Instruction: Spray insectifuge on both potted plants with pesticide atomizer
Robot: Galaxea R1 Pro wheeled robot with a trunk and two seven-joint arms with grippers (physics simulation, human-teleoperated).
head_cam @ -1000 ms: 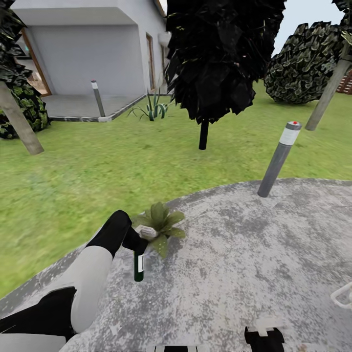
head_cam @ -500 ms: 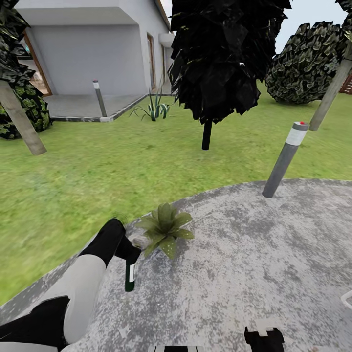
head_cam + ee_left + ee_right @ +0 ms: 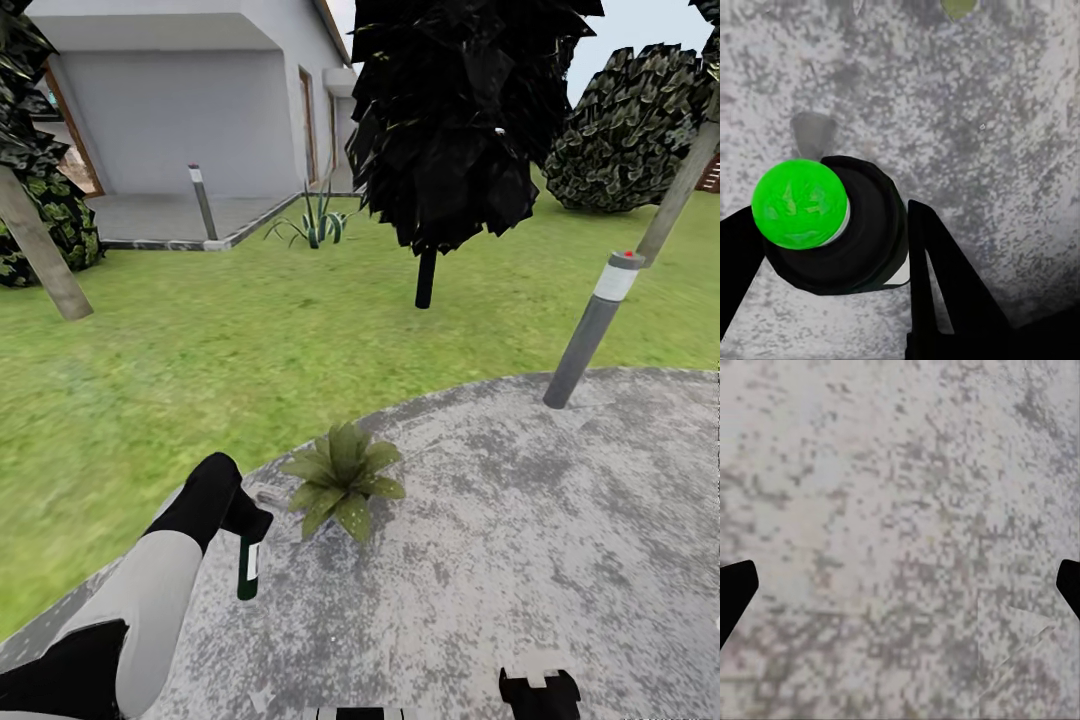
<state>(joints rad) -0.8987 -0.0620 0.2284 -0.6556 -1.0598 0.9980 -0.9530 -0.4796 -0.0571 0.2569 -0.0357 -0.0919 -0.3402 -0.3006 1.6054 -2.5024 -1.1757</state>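
From the head camera I see my left arm reaching down over the round grey speckled stone patio. Its left pincer is clenched on the slim dark green and black pesticide atomizer with a white band, which hangs upright below the black wrist, above the stone. The pincer's fingers are mostly lost against the dark wrist in this view, so the grip reads better from the left wrist camera: there the atomizer shows end-on, a bright green round cap on a black body, with one black finger against its side and the other cut off at the frame edge.

Just beside the atomizer, towards the patio's centre, stands one low potted plant of broad green white-speckled leaves; its leaves hide the pot completely. A leaf tip pokes in at the edge of the left wrist view.

The right pincer shows as two black fingertips at opposite edges of the right wrist view, spread wide and released, with bare stone between them. In the head view a black part is cut off at the bottom edge; I cannot tell what it is.

Beyond lie the green lawn, a tall grey bollard lamp with a red dot and a dark-leaved tree.
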